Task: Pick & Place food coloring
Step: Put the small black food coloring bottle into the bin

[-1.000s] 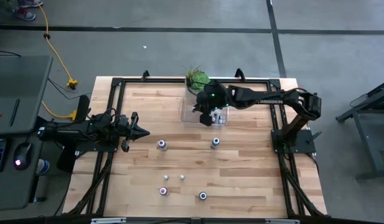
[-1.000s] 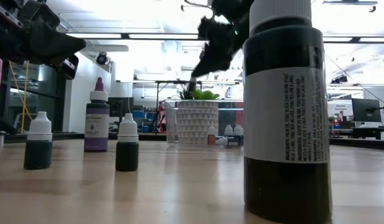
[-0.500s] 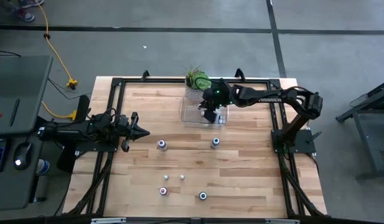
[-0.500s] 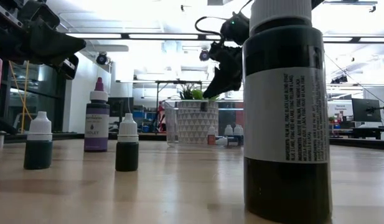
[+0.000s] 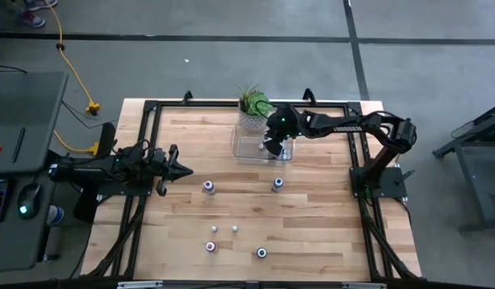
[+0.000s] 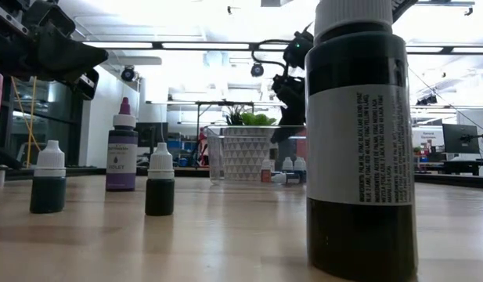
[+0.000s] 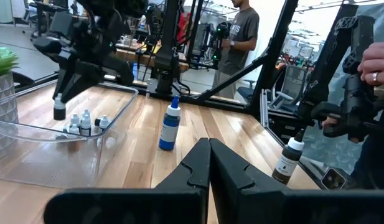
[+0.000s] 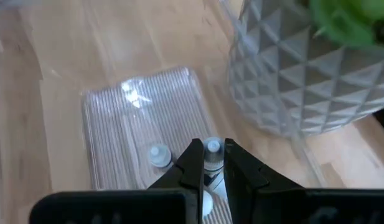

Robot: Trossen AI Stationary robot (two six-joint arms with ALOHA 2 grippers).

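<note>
Currently: right gripper over the clear tray, closed on a small white-capped bottle.

Bottle upright between the fingers, directly above the tray floor beside another bottle; lowering straight down appears required. Left gripper idle, fingers together, well apart.

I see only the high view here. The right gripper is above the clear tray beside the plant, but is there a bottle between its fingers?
Observer: Yes. In the right wrist view, the right gripper is shut on a small white-capped bottle.
Operator: Are other bottles already in the tray?
Observer: Yes. The left wrist view shows several small bottles standing in the tray, close beside the held one.
Operator: And the left gripper?
Observer: The left gripper has its fingers shut with nothing between them, well apart from the tray.
</note>
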